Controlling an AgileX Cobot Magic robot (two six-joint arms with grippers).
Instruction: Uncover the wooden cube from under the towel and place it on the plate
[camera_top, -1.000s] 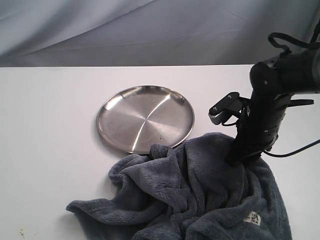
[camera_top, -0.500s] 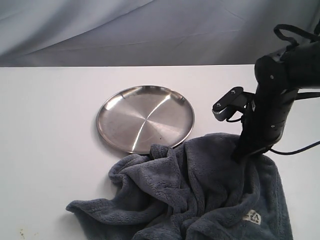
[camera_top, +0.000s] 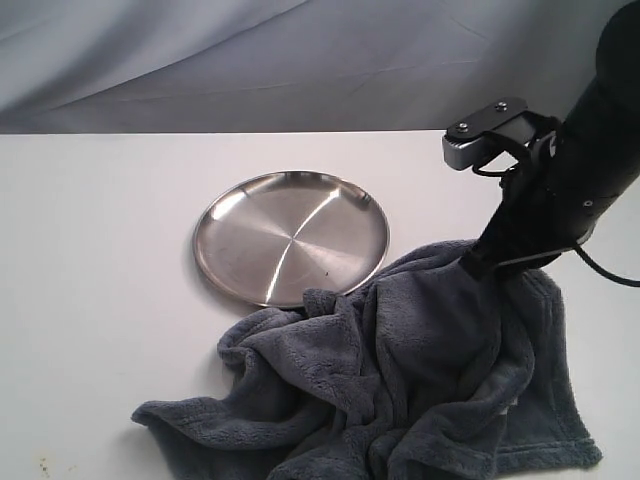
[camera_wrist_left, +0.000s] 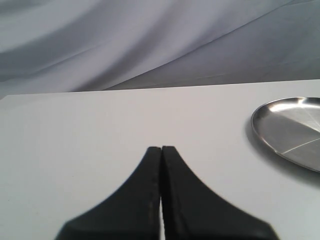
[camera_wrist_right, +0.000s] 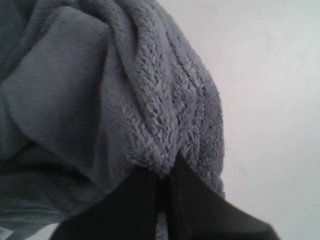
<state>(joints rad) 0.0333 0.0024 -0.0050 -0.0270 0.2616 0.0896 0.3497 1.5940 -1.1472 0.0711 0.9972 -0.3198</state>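
Note:
The blue-grey towel lies crumpled on the white table at the front right, its edge lapping the plate's near rim. My right gripper is shut on a fold of the towel at its far right corner and holds that corner lifted off the table. The shiny steel plate sits bare in the middle of the table; its rim also shows in the left wrist view. My left gripper is shut on nothing, over bare table. The wooden cube is hidden.
The white table runs back to a grey draped backdrop. The right arm's camera bracket juts out above the towel's lifted corner.
My right gripper has closed on the towel's far right corner and risen, pulling that side of the cloth up with it. The white label is now mostly out of sight.

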